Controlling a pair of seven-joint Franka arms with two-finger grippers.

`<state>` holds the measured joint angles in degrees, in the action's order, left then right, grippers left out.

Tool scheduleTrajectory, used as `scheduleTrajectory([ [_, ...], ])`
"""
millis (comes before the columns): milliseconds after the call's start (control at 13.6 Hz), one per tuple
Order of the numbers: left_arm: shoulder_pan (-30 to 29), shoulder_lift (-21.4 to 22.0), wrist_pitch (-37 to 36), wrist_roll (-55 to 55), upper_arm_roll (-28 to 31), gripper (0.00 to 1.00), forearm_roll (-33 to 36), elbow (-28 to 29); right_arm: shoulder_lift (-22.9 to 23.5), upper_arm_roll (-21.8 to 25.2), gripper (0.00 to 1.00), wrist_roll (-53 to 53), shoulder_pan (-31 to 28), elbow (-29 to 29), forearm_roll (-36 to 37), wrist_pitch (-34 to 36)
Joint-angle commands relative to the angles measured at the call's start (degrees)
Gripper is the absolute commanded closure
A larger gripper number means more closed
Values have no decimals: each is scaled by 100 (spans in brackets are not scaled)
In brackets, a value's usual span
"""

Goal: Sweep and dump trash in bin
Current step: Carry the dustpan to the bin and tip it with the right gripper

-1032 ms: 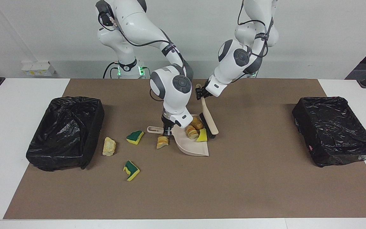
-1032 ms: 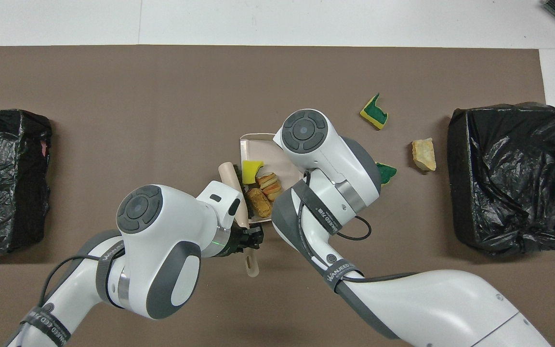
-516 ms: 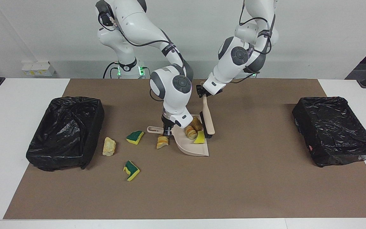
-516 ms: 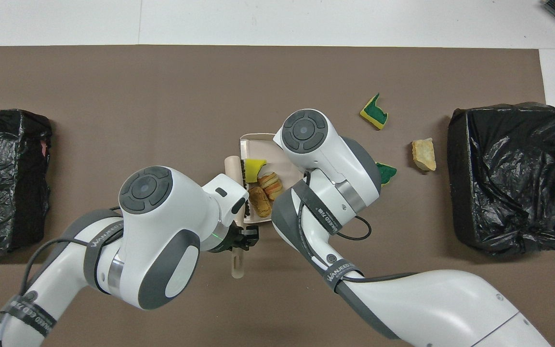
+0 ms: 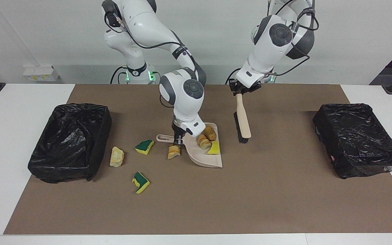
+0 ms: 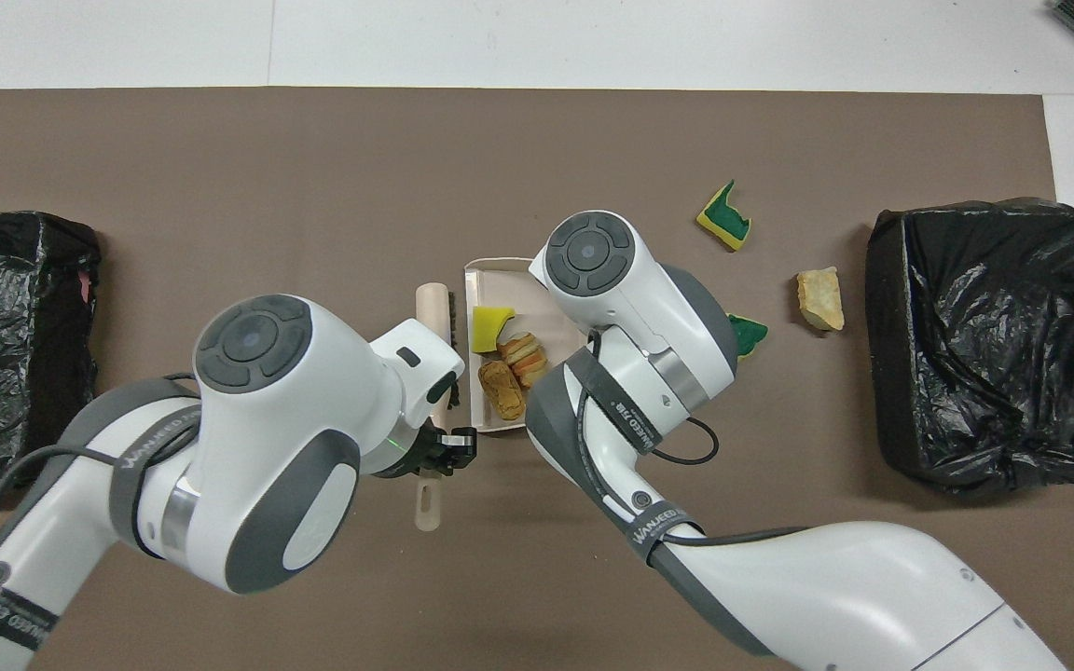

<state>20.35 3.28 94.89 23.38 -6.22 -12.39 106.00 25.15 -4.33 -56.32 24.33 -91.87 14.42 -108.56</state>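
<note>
Trash (image 5: 207, 140): spongy wedge, crusty chunks in smooth beige dustpan (image 5: 205, 160).

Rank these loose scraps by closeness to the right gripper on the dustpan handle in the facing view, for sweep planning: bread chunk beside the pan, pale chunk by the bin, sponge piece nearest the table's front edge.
From the right gripper:
1. Bread chunk, right beside the dustpan.
2. Sponge piece, farthest from the robots.
3. Pale chunk, beside the bin at the right arm's end.

A white table (image 5: 19, 112) has a big brown mat (image 5: 237, 197) on it. Two black bins (image 5: 68, 141) (image 5: 357, 139) sit on the mat, one at each end. A beige dustpan (image 5: 204, 158) lies in the middle. Near it, toward the right arm's end, lie two green-and-yellow sponge bits (image 5: 144, 146) (image 5: 141, 182), a tan chunk (image 5: 116, 157) and a bread piece (image 5: 174, 151).
</note>
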Motion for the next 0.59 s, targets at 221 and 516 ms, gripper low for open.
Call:
scheduleTrajectory([
  [221,-233,41,-611,-26,59,100,439,-835,-1827,-59,100,25,-552,-1368,-36,142],
  [516,-251,129,-805,-140,-10,100,807,-1090,-2434,-59,100,-193,-1139,-1457,-36,335],
])
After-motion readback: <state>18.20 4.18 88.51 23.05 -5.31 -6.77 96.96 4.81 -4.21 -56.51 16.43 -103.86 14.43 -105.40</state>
